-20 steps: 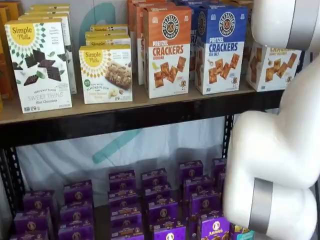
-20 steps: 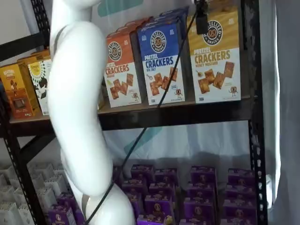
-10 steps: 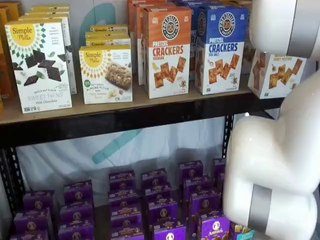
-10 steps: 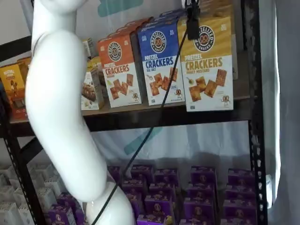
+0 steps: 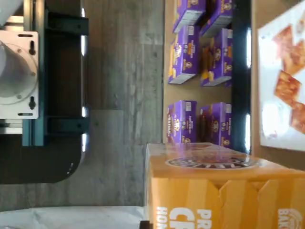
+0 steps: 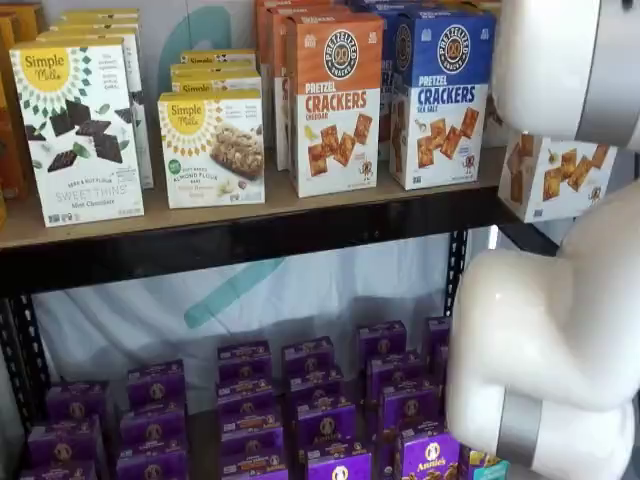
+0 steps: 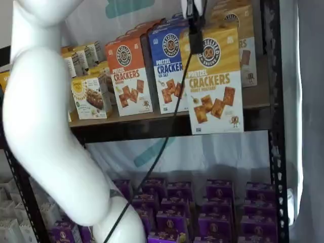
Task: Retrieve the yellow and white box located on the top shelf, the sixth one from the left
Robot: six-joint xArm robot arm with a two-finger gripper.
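The yellow and white box (image 7: pixel 213 81) is seen in front of the top shelf (image 7: pixel 152 126), clear of the board, with its lower edge hanging below the level of the black front rail. It is held at its top by the gripper (image 7: pixel 195 25), whose black fingers are closed on the box's upper edge; only a dark finger and a black cable (image 7: pixel 162 147) running down and away from it are made out in that shelf view. In a shelf view (image 6: pixel 555 175) only the white lower part of the box, with its pictured crackers, is shown, tilted and partly hidden behind the white arm (image 6: pixel 560 340).

On the shelf, the blue-topped crackers box (image 7: pixel 172 71) and the orange-topped crackers box (image 7: pixel 129 76) are left standing upright side by side; a further mustard-topped box (image 7: pixel 245 45) is seen behind the held one. Further along the board, cream and yellow boxes (image 6: pixel 210 145) are shown in both shelf views.

On the level below, rows of purple boxes (image 6: pixel 320 400) are arranged.

In the wrist view, the mustard top of the held box (image 5: pixel 214 191) is seen close to the lens, with purple boxes (image 5: pixel 190 119) beyond it and a dark mount with a white round plate (image 5: pixel 16 74) at one edge.
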